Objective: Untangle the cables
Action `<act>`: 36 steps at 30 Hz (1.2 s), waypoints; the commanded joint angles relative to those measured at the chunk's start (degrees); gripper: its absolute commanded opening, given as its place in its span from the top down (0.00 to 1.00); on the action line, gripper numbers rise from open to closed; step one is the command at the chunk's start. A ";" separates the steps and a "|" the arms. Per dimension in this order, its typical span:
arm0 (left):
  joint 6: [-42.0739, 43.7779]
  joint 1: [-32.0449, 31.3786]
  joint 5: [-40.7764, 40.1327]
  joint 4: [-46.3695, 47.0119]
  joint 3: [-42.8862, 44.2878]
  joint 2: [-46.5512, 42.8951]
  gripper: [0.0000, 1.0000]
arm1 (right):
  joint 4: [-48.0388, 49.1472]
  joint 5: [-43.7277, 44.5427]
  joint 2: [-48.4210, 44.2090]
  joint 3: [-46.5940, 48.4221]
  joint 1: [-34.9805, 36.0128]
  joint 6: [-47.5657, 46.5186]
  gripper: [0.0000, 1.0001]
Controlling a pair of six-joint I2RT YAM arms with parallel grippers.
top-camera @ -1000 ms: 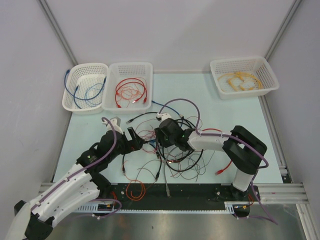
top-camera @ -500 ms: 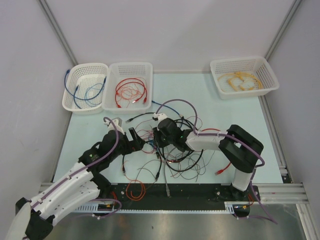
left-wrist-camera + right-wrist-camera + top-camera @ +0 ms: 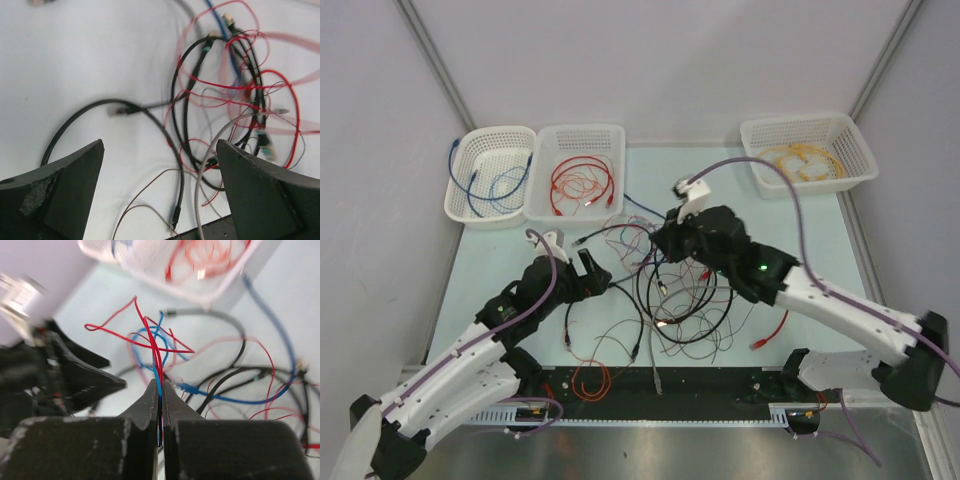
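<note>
Midway across the tabletop (image 3: 480, 250), between both arms, the cables (image 3: 675, 310) lie in a tangled heap; the right gripper (image 3: 160, 400) has its jaws clenched on red and blue strands (image 3: 150, 340) above it; the left gripper (image 3: 160, 150) hangs over a black loop (image 3: 100, 107), jaws spread, empty.

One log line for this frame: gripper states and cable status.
left gripper: open, over cables | right gripper: shut on red and blue wires | status: tangled
</note>
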 commanded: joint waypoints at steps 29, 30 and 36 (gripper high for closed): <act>-0.91 -0.78 33.71 51.98 0.70 17.97 0.02 | -24.54 11.17 -21.25 11.38 -0.47 3.87 1.00; -0.03 -1.05 33.89 53.23 -0.45 17.19 0.01 | -24.45 11.17 -21.25 11.38 -0.55 4.05 1.00; 8.57 -4.82 32.58 63.08 -7.93 12.17 0.00 | -22.69 7.40 -20.98 11.30 -1.17 6.94 1.00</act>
